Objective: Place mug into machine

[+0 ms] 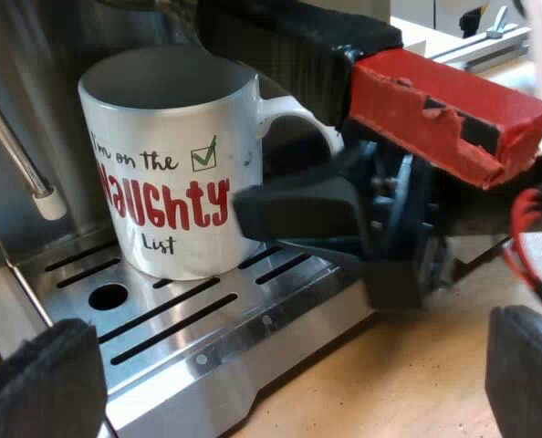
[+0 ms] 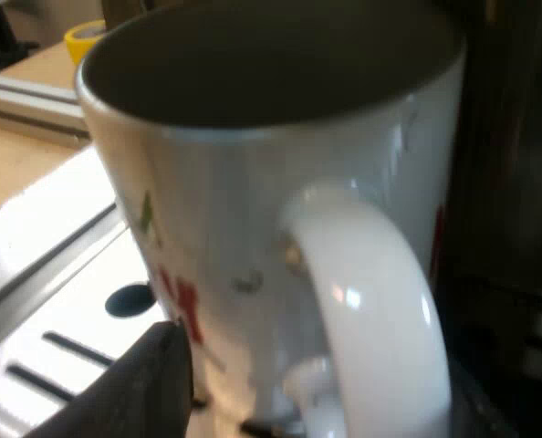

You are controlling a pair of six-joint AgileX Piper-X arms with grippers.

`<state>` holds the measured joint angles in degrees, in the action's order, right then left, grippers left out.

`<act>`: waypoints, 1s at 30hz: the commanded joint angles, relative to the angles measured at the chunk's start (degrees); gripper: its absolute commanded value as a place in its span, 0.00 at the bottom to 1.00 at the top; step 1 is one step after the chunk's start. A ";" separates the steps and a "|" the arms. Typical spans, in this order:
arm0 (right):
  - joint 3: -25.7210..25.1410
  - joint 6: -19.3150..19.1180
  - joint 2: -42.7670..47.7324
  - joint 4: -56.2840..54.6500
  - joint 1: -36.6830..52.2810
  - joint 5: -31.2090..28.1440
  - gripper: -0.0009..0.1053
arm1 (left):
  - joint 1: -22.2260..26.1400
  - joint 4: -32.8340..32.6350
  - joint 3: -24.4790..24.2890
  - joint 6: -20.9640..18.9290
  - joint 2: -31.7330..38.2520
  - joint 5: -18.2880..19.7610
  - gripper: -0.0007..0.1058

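Black pads of our left gripper [image 1: 280, 383] stand wide apart, holding nothing, just before the steel drip tray [image 1: 207, 356]. Beyond, our right gripper [image 1: 298, 219] sits at the handle of the white mug [image 1: 175, 173] — whether it grips, we cannot tell. The mug stands upright on the tray — beside the red handle end [image 1: 444, 109].
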<state>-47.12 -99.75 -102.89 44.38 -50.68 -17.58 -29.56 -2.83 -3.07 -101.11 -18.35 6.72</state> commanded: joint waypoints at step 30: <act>13.11 -2.55 48.22 -32.85 -16.53 -12.21 0.01 | -0.26 -28.62 -21.74 -0.23 16.37 3.41 0.80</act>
<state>-33.78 -101.58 -55.18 11.44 -66.55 -28.15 -29.56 -30.81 -24.38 -101.11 -2.26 9.77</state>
